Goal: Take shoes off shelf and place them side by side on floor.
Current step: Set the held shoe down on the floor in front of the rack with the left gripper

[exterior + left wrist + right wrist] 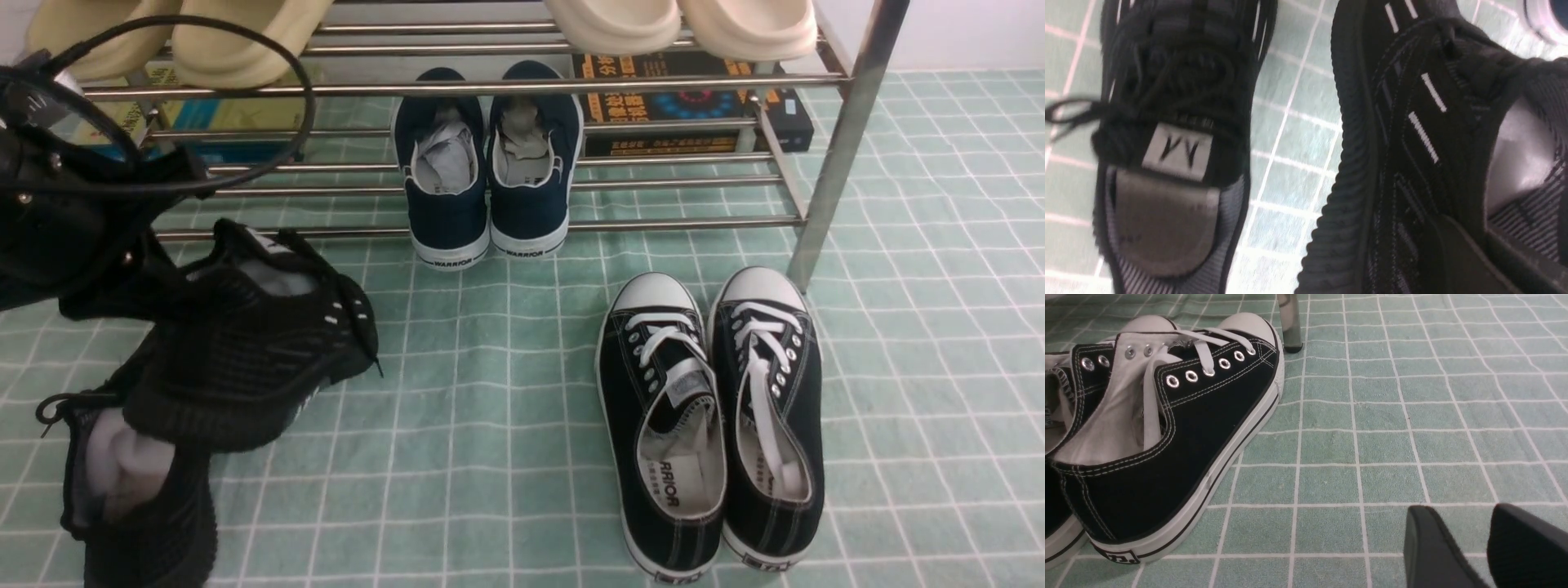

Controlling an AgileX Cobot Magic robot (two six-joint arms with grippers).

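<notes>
Your left gripper (pixel 135 298) is clamped on one black mesh sneaker (pixel 245 351) near its opening. It holds the sneaker tilted at about 9 o'clock in the front view, clear of the chrome shelf (pixel 522 84). You cannot tell whether the sole touches the green grid floor (pixel 506 425). The second black mesh sneaker (pixel 139 498) lies on the floor at 7 o'clock, partly covered by the held one in that view. The left wrist view shows a strip of floor between the two.

The navy WARRIOR pair (pixel 488 188) stands on the shelf's lower tier at 12 o'clock, with cream slippers (pixel 612 24) on the upper tier. The black canvas pair (pixel 710 416) sits side by side on the floor at 4 o'clock, next to the shelf leg.

Your right gripper (pixel 1466 516) hangs close to the floor near the canvas pair, fingers apart and gripping nothing.
</notes>
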